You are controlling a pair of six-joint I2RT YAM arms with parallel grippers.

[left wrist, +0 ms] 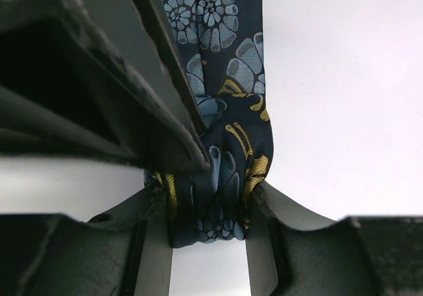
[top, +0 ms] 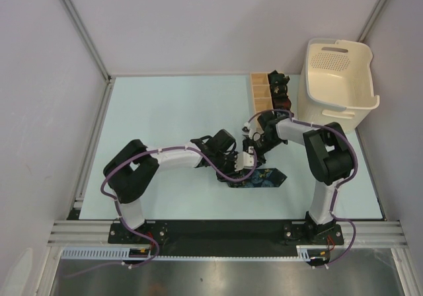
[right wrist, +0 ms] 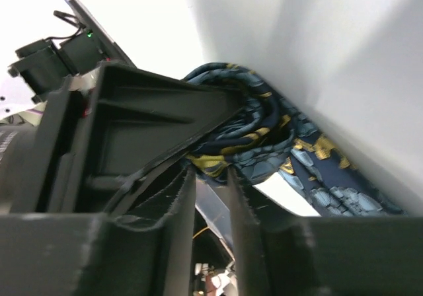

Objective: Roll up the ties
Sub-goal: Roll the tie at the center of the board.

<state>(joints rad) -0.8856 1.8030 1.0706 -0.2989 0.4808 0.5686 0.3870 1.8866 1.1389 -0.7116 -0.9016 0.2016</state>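
fingers [left wrist: 285, 215] of the left gripper [left wrist: 208, 207] pinch a bunched fold of the floral tie [left wrist: 231, 144], which lies on the table [top: 165, 111] right of centre, pointed end toward 3 o'clock. right gripper [right wrist: 210, 177] fingers sit close together at the tie's coil; whether they grip it i cannot tell. rolled ties [top: 280, 91] sit in the wooden box [top: 260, 91] at 1 o'clock.

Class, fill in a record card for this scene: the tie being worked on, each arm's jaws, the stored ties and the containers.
tie in work: navy floral fabric necktie, partly coiled, pointed end lying on the pale table
left jaws: pinching a fold of the necktie
right jaws: at the coil; grip unclear
stored ties: small dark coils in the tan wooden divided box
basket: cream plastic basket, right of the box
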